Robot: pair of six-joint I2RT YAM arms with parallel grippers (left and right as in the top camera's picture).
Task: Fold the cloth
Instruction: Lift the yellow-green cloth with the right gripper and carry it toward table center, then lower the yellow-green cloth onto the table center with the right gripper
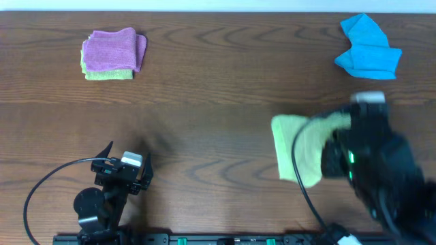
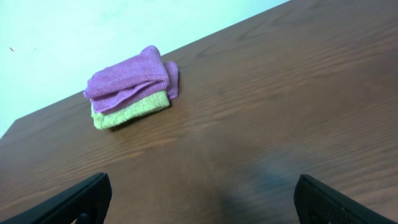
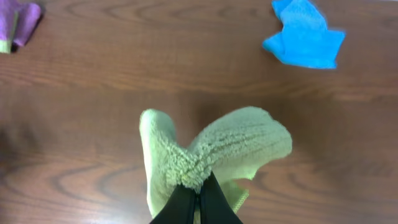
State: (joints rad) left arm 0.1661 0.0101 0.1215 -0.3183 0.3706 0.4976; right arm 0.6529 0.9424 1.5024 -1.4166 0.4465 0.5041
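Right, overhead first: the lime-green cloth [image 1: 294,146] is held up above the wooden table [image 1: 218,102] on the robot's right side, toward the front edge. Its right part is disappearing under the right arm [image 1: 371,163], which is hiding its own pincer in this view. The left gripper [image 1: 128,158] is sitting well apart on the other side, carrying nothing. A purple cloth [image 1: 112,49] is resting on a folded yellow-green cloth [image 1: 107,73] at the far left, and a blue cloth [image 1: 368,47] is lying crumpled at the far right. Both are well apart from the work. Left wrist view: the jaws are standing as wide as they go, with only bare table between them and the purple stack sitting ahead. Right wrist view: the right gripper [image 3: 198,200] is clamping fully shut on a bunched ridge of the lime-green cloth. One flap is arching over to the right, and the rest is hanging in the air on the left. Handling, my read: it's looking light, limp and fluffy, with zero stiffness, so it's going to drape and sag wherever it isn't supported. The pile should be giving decent friction, so slip is unlikely and breakage isn't a concern. Best hold is probably a thin pinch at a corner or along a free edge. A mid-fabric bunch like this one risks dragging extra layers and skewing the fold.
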